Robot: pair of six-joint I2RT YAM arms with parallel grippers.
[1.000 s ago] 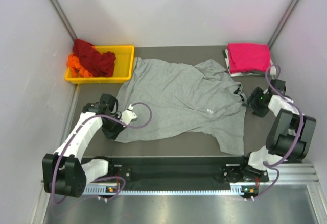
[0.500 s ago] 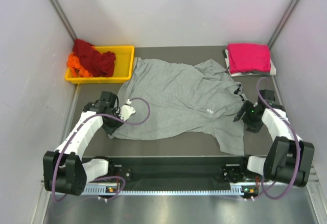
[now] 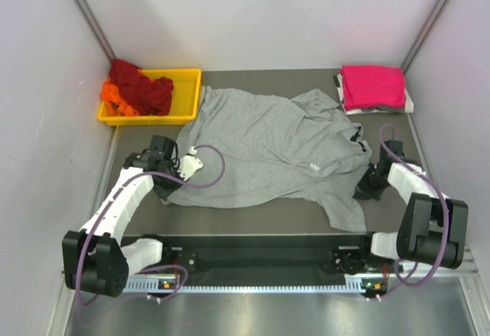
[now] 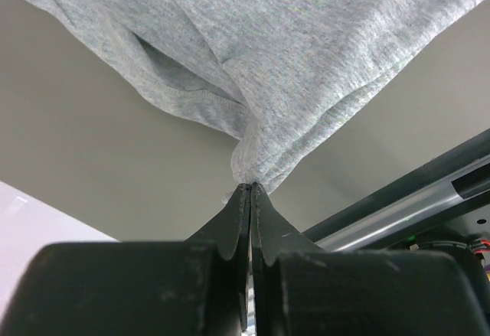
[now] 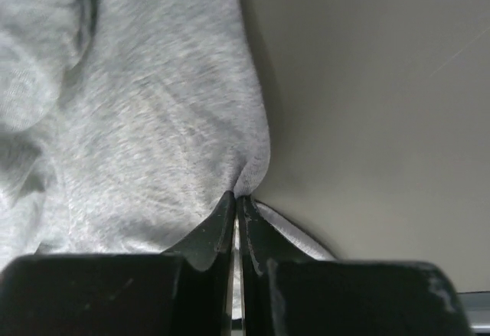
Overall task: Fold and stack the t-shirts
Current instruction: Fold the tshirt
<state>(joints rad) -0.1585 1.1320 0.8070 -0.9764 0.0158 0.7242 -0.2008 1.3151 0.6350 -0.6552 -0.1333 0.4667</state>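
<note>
A light heather-grey t-shirt [image 3: 268,148] lies spread and rumpled across the middle of the dark table. My left gripper [image 3: 170,190] is shut on the grey shirt's lower left corner [image 4: 256,164], which bunches at the fingertips. My right gripper [image 3: 360,192] is shut on the shirt's right edge [image 5: 249,169], the cloth pinched between the tips. A folded magenta-pink t-shirt [image 3: 373,86] rests at the back right on a white and dark folded one. Dark red [image 3: 138,83] and orange [image 3: 115,97] t-shirts are heaped in the yellow tray [image 3: 187,95].
The yellow tray stands at the back left against the wall. White walls close in the table on three sides. A black rail [image 3: 260,256] with the arm bases runs along the near edge. Cables loop from both arms.
My right arm swung in from the table's right edge to the shirt's right side, and its gripper went from open to shut on the cloth. The left arm barely moved.
</note>
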